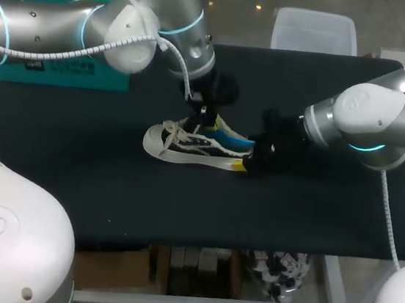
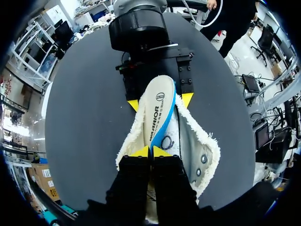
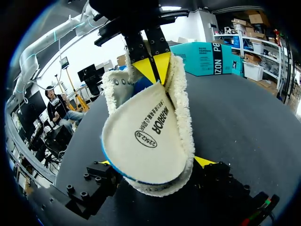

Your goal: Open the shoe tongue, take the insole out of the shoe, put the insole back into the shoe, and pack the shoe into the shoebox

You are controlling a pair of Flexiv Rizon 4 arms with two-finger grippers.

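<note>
The black table (image 1: 73, 180) spreads out under both my arms, and a teal cardboard shoebox (image 1: 64, 72) sits at its far left edge, well away from where I am working. Near the middle of the table lies the white low sneaker with dark side stripes and a fleecy cream lining (image 1: 181, 145). It lies on its sole, toe toward my left and heel toward my right. My left gripper (image 2: 151, 151) comes down over the shoe's opening, its two yellow tips pressed close together on the edge of the cream insole with a blue rim (image 2: 157, 113), so I have that insole pinched. The insole is partly out of the shoe. It slants up out of the fleecy collar, its printed face showing and its rounded heel end standing over the back of the shoe, while its front part is hidden near my fingers. My right gripper (image 3: 155, 162) is at the heel, low to the table, with one yellow tip on each side of the shoe's back. Both tips touch the fleecy collar, so this gripper is clamped on the heel. The shoe's white laces hang loose over its front.
</note>
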